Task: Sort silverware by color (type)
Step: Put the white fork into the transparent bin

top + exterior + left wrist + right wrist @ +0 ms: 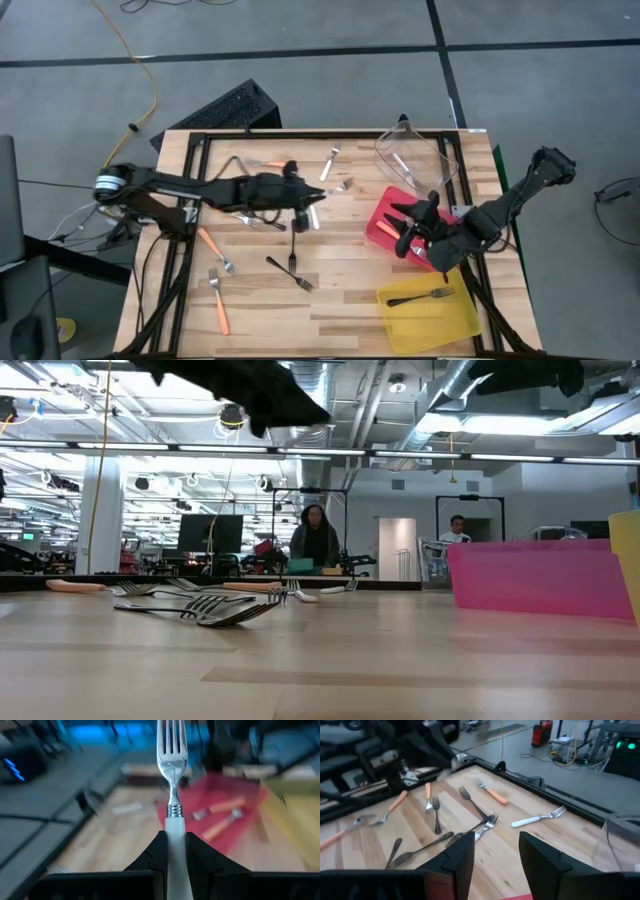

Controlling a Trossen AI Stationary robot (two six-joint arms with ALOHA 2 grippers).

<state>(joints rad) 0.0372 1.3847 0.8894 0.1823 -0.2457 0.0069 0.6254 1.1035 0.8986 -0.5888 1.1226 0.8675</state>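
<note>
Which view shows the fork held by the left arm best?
The left wrist view: the white-handled fork fills it, pinched between the fingers. The high view shows only its metal head just right of the left gripper; the others don't show it.

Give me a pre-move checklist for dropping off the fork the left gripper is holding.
1. Grip: left gripper is shut on the white-handled fork, handle between the fingers, tines pointing forward. Ok.
2. Fork clear of the table: it is held in the air over the wooden table. Ok.
3. Destination: the clear bin sits at the far right corner; a white-handled fork lies inside it. Ok.
4. Other bins: red bin holds orange-handled forks, yellow bin holds a black fork; neither suits this one. Ok.
5. Path: right gripper hovers open over the red bin, near the route to the clear bin. Not ok.
</note>
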